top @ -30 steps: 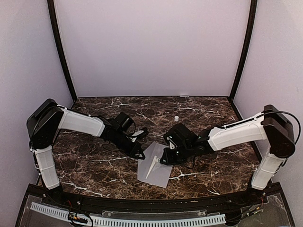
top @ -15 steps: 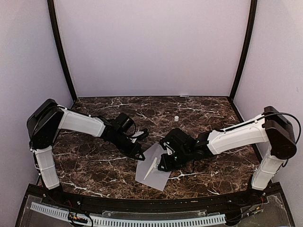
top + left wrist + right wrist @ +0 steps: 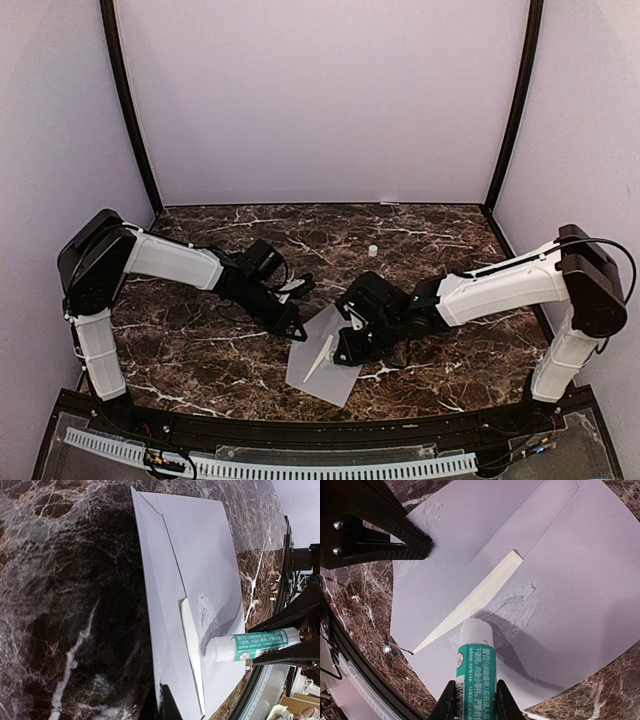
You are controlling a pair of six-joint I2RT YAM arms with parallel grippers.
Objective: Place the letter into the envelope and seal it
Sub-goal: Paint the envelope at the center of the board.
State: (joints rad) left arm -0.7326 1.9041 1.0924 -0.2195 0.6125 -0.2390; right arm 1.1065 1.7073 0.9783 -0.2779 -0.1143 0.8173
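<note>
two jobs split: right gripper (image 3: pixel 472 700) clamps the glue stick (image 3: pixel 475 665), tip on the envelope (image 3: pixel 580 580) mid-frame; left gripper (image 3: pixel 422 547), clenched empty at upper left, pins it steady, i judge.

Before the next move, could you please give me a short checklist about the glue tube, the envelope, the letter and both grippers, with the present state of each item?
1. The right gripper has a firm hold on the glue tube: ok, its fingers are closed on the tube.
2. The tube's tip is on the envelope: ok, it appears to touch the paper.
3. The left gripper pins the envelope down: ok, it is shut, with its tip on the paper.
4. The letter is fully inside: not ok, a cream strip shows.
5. Enough glue has been applied: cannot tell, only glue smears near the tip are visible.
</note>
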